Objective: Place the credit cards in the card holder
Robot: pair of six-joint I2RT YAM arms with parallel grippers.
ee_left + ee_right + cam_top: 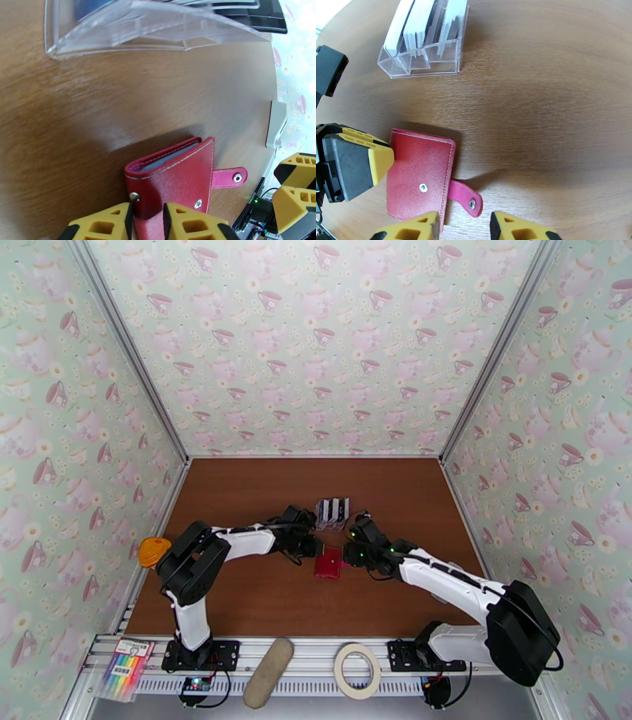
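The card holder (328, 563), a red wallet with a pink snap tab (464, 197), lies folded mid-table. My left gripper (147, 219) is shut on the wallet's left edge, red leather showing between its yellow fingertips. It reaches in from the wallet's left (314, 546). My right gripper (464, 229) is open, and its fingertips straddle the loose snap tab just off the wallet's right side (350, 553). The credit cards (422, 31), white, black and dark blue, stand upright in a clear acrylic stand (332, 511) just behind the wallet.
An orange object (154, 550) sits at the table's left edge. On the front rail lie a marker pack (126, 666), a beige oblong pad (268, 670) and a tape roll (355, 670). Teacup-patterned walls enclose the brown table (261, 485) on three sides.
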